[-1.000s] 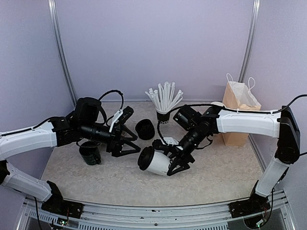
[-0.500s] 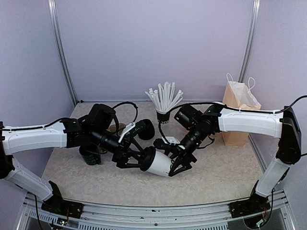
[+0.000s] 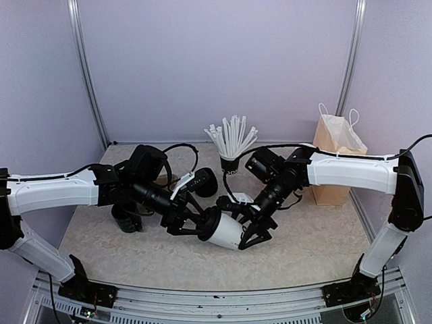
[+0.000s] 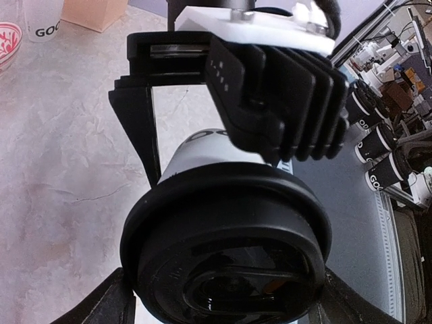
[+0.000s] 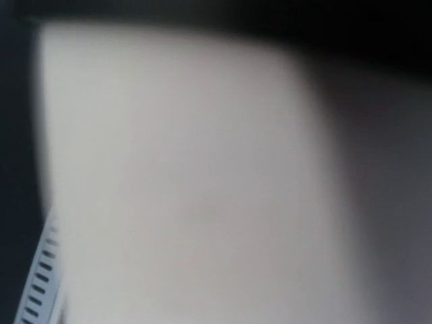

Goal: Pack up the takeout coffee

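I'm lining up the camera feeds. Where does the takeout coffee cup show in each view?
Top external: cup on its side, front centre.
Left wrist: cup lower middle, lid toward camera.
Right wrist: only a white blur; cannot tell.
Shared landmark: its black lid.

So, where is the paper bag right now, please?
Top view: the paper bag stands at the table's far right, just behind the right arm, right of the straws.

Soft, even light fills the top view; shadows are faint. The lid [image 4: 226,270] glints close up; the right wrist view is wholly blurred.
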Motion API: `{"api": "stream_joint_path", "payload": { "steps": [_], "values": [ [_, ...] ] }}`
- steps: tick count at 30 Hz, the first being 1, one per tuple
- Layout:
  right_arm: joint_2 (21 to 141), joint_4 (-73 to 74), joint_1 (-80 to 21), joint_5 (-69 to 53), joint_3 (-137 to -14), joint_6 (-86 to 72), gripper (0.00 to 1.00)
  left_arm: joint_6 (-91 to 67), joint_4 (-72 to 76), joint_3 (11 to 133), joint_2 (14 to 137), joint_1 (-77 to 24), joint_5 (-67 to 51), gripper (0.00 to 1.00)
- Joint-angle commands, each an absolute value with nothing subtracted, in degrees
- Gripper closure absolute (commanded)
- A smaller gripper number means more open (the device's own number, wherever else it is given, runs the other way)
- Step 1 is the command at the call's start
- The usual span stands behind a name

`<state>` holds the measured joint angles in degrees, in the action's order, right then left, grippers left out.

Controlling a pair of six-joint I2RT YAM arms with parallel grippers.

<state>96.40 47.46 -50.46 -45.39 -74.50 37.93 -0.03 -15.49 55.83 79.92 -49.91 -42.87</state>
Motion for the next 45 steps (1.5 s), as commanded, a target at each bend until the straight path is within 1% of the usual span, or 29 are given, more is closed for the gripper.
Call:
{"api": "stream_joint_path", "payload": {
  "steps": [1,2,5,9,14,17,19,26,29,34,37,45],
  "values": [
    [93.6,45.8,-49.8,-43.1,-74.9,36.8,0.12,1.5,-18.8,59.9,80.3,-50.2,-42.3,0.26],
    [93.1,46.0,-49.1,-42.5,-74.8,36.9,0.08,2.5,-20.7,60.9,80.3,-49.9,-40.7,0.26],
    [91.5,47.8,-45.7,-42.5,-74.8,37.4,0.01,4.1,-26.1,62.9,79.9,-48.2,-36.3,0.26],
    [89.7,48.0,-42.3,-41.8,-73.9,37.5,0.01,4.7,-34.4,66.8,81.0,-44.2,-26.2,0.26],
    [88.0,45.7,-41.2,-41.7,-71.1,36.5,0.01,2.2,-41.9,70.6,83.6,-40.0,-15.8,0.26],
    [87.9,44.9,-41.1,-41.9,-70.1,36.5,0.01,0.3,-48.1,73.8,86.8,-38.8,-7.0,0.26],
    [87.9,44.5,-41.1,-42.1,-69.9,36.5,0.01,-1.7,-51.0,75.3,88.7,-37.9,-3.7,0.26],
    [88.0,44.2,-41.0,-43.1,-69.1,37.1,0.01,-4.1,-57.0,78.0,89.9,-35.6,-0.9,0.26],
    [88.0,44.3,-41.0,-43.2,-69.0,37.3,0.01,-5.9,-60.4,79.3,90.7,-34.1,3.6,0.26],
    [88.5,44.0,-41.0,-44.3,-68.7,37.4,0.01,-7.0,-63.9,81.6,91.4,-31.4,6.8,0.26],
    [89.0,44.1,-41.0,-44.8,-68.6,37.5,0.01,-7.5,-64.8,83.3,92.5,-29.9,6.6,0.26],
    [89.4,44.4,-41.0,-45.4,-68.7,37.8,0.01,-6.8,-65.2,85.9,95.6,-29.6,5.9,0.27]
  ]
}}
